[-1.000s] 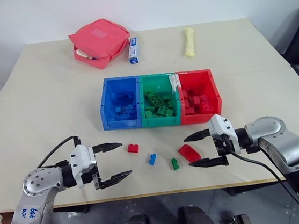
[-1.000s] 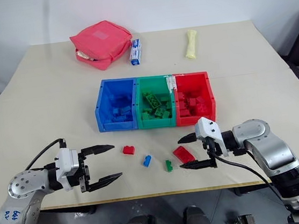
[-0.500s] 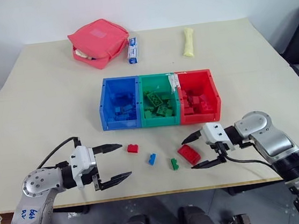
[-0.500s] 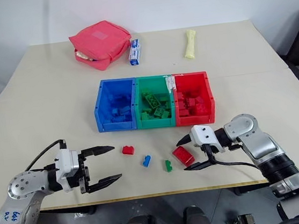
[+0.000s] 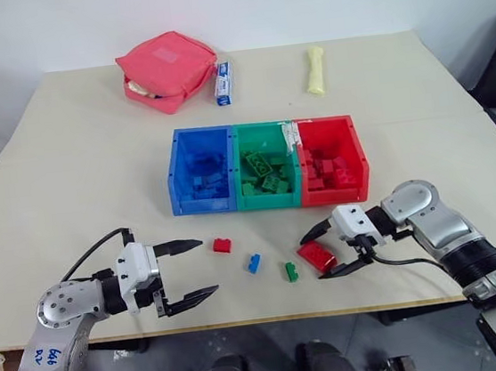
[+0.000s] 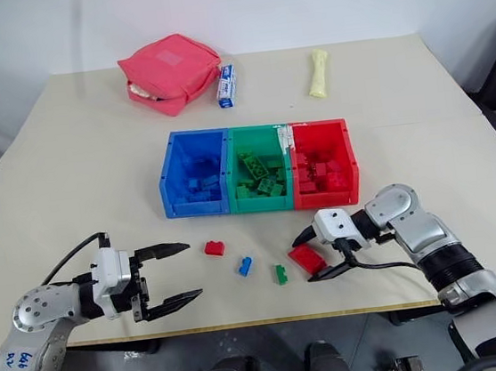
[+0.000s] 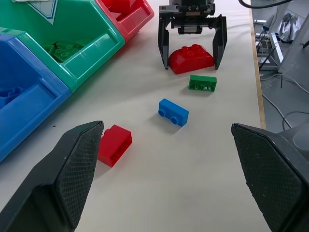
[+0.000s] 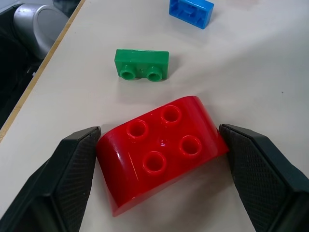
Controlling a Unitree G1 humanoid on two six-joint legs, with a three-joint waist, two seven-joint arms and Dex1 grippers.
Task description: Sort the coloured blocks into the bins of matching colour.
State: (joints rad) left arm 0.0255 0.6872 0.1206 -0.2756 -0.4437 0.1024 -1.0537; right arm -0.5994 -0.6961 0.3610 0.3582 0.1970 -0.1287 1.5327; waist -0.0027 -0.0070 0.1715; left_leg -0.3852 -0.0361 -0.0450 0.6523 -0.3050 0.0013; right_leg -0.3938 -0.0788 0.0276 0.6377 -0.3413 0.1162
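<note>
Blue handwritten digits, apparently "666" with a second, unclear line beneath, stand on the grey left arm point(image 5: 54, 353). Print on the small blue-white box point(image 5: 224, 82) beside the pink pouch point(image 5: 167, 69) cannot be read.

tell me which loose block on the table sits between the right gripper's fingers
The larger red block with the curved top, between the right gripper fingers. The small red, blue and green blocks lie apart.

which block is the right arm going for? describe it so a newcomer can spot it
Start at the row of three joined bins mid-table, then come toward the near edge below the red bin. Four loose blocks lie there; it is the red domed block, between the right gripper jaws. It is the biggest, with a rounded side and four studs.
</note>
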